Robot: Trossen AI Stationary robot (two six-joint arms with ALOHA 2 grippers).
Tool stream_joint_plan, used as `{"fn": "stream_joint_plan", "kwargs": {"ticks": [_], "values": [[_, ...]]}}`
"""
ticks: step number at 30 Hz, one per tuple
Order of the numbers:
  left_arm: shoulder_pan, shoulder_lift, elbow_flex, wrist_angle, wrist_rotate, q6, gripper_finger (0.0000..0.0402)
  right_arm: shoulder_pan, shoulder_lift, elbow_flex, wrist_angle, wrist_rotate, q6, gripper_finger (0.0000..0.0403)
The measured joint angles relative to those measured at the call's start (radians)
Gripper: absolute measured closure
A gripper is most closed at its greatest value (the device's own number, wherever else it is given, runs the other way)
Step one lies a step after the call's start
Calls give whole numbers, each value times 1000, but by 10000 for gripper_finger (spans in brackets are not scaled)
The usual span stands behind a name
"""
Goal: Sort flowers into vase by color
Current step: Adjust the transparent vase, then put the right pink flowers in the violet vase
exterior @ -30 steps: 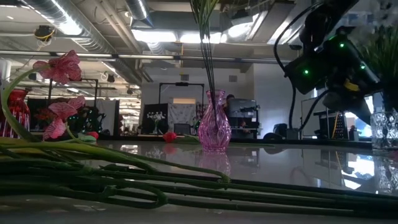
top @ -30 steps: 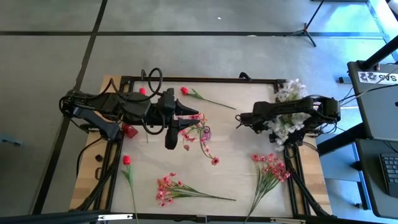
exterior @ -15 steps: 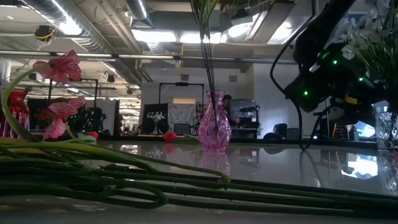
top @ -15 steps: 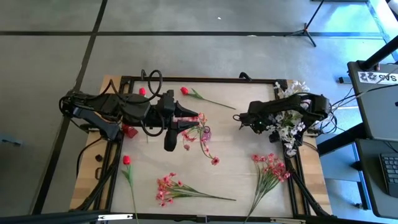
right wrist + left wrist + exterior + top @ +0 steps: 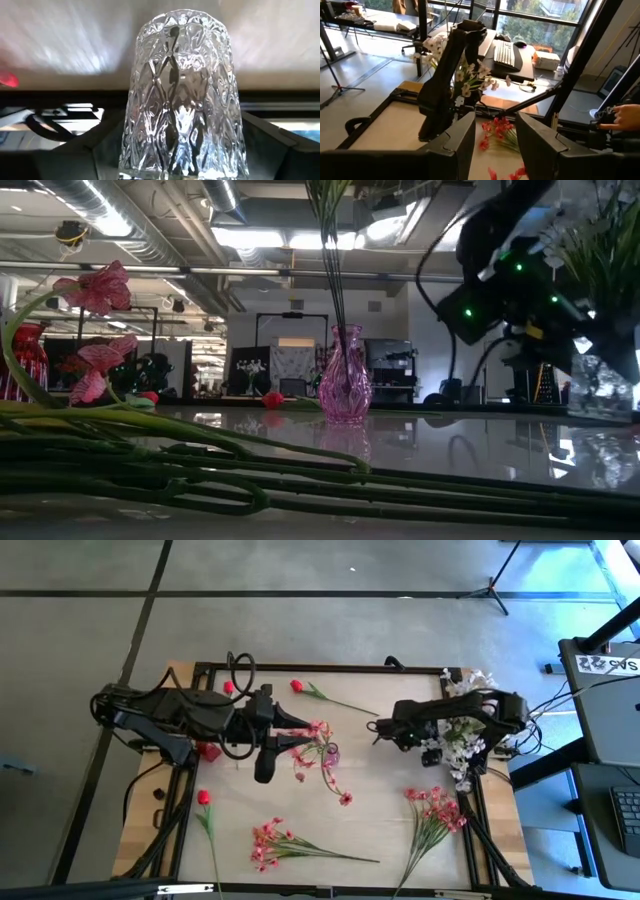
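Note:
A pink glass vase (image 5: 329,753) (image 5: 345,380) stands mid-table with pink flowers (image 5: 318,732) in it, their green stems (image 5: 330,260) rising out of the low view. My left gripper (image 5: 306,728) (image 5: 495,120) hangs level beside those blossoms, open, with nothing between its fingers. At the right edge stands a clear cut-glass vase (image 5: 182,95) (image 5: 600,388) holding white flowers (image 5: 463,748). My right gripper (image 5: 432,750) (image 5: 182,162) is shut on it. My right gripper has the clear vase's lower wall (image 5: 131,150) between its two fingers (image 5: 97,152), one on each side. The fingers slant down at it from the table's left side. The vase is upright, its base down at the table surface (image 5: 598,416) in the low view.
Loose pink sprays lie at the near edge (image 5: 272,845) and near right (image 5: 436,808). Red buds lie at the far edge (image 5: 297,686) and near left (image 5: 203,797). A red vase (image 5: 25,360) stands at the left. Long green stems (image 5: 200,470) cross the near table.
My right arm has reached farther toward the table's left and its gripper has closed on the clear vase. The vase has shifted a little toward the table's left, staying upright with the white flowers in it.

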Motion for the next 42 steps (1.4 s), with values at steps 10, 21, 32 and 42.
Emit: {"fn": "stream_joint_plan", "kwargs": {"ticks": [10,21,32,42], "values": [[-21,-32,0,-47,1,35,263,130,145,97,-21,-17,42,94],[-44,-32,0,-73,1,40,263,169,177,136,15,-32,58,18],[-43,-32,0,-81,0,41,263,160,154,297,34,-55,72,5],[-43,-32,0,-81,1,40,263,8,104,530,18,-8,150,15]]}}
